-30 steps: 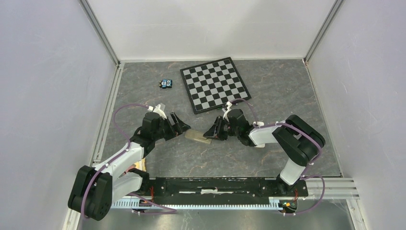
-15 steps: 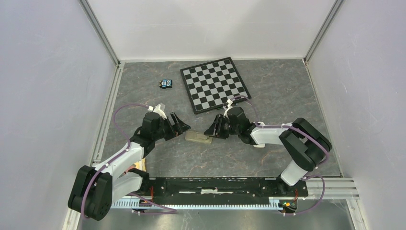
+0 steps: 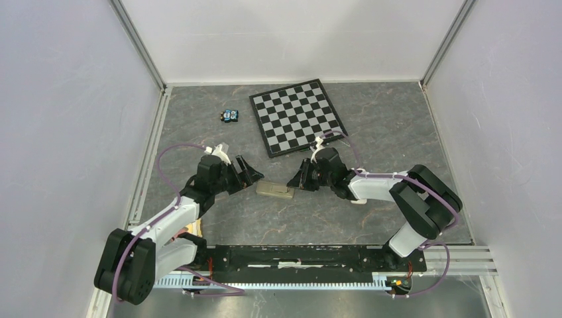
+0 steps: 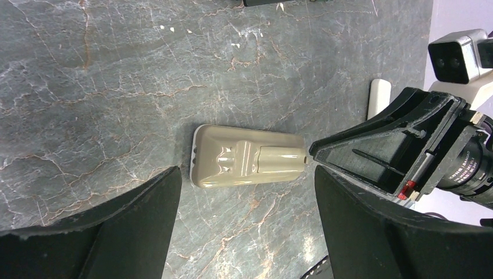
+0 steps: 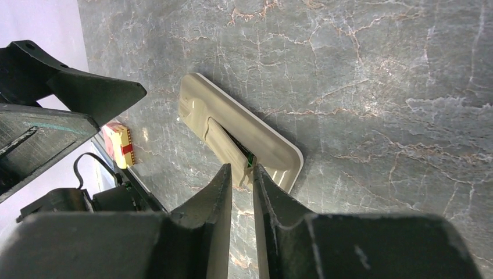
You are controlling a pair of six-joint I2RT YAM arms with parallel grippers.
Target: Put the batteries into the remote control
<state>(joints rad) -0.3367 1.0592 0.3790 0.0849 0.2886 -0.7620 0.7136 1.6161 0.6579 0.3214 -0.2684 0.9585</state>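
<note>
The remote control [image 3: 276, 191] lies face down on the table, tan back up, between my two grippers. It also shows in the left wrist view [image 4: 249, 157] and the right wrist view [image 5: 238, 136]. A dark gap with a bit of green shows along the edge of its back cover. My left gripper [image 3: 250, 173] [image 4: 246, 189] is open and empty, just off the remote's left end. My right gripper [image 3: 296, 182] [image 5: 241, 168] is almost shut, its tips touching the remote's right end. A tiny dark item with blue and orange [image 3: 230, 116] lies at the back left; I cannot tell if it is the batteries.
A chessboard [image 3: 298, 116] lies at the back centre. A small white rounded piece [image 4: 379, 96] lies on the table beyond my right gripper. A yellow and red block [image 5: 119, 145] sits near the left arm's base. Walls close in three sides.
The remote lies at nearly the same slight tilt as before. My right gripper has moved slightly right, toward the remote's right end. The left arm has not moved.
</note>
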